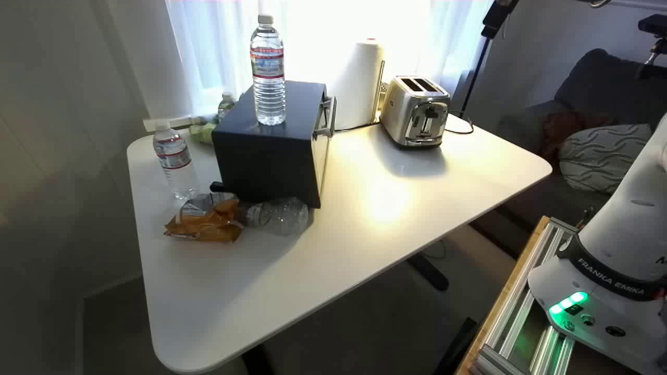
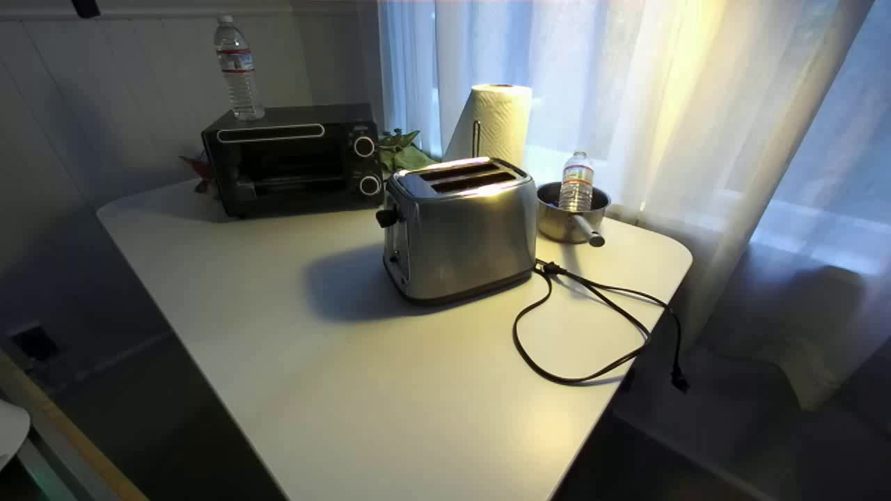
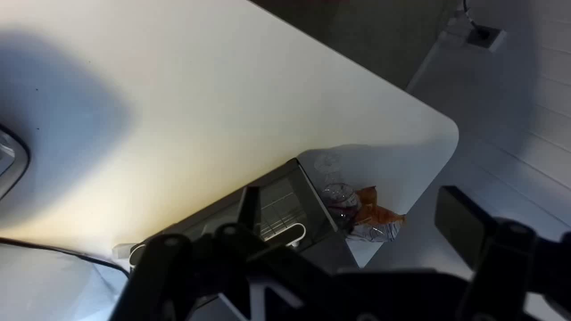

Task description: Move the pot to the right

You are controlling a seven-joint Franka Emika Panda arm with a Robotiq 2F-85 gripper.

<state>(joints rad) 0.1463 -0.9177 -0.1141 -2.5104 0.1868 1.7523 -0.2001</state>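
The far pot (image 2: 555, 224) is looking hard and slippery, with its handle (image 2: 585, 227) seeming best for grabbing. The tool (image 3: 350, 209) is gaping wide.

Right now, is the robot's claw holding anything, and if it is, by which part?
Nothing is held. In the wrist view, the claw is wide open with nothing in its grip; the pot sits on the table.
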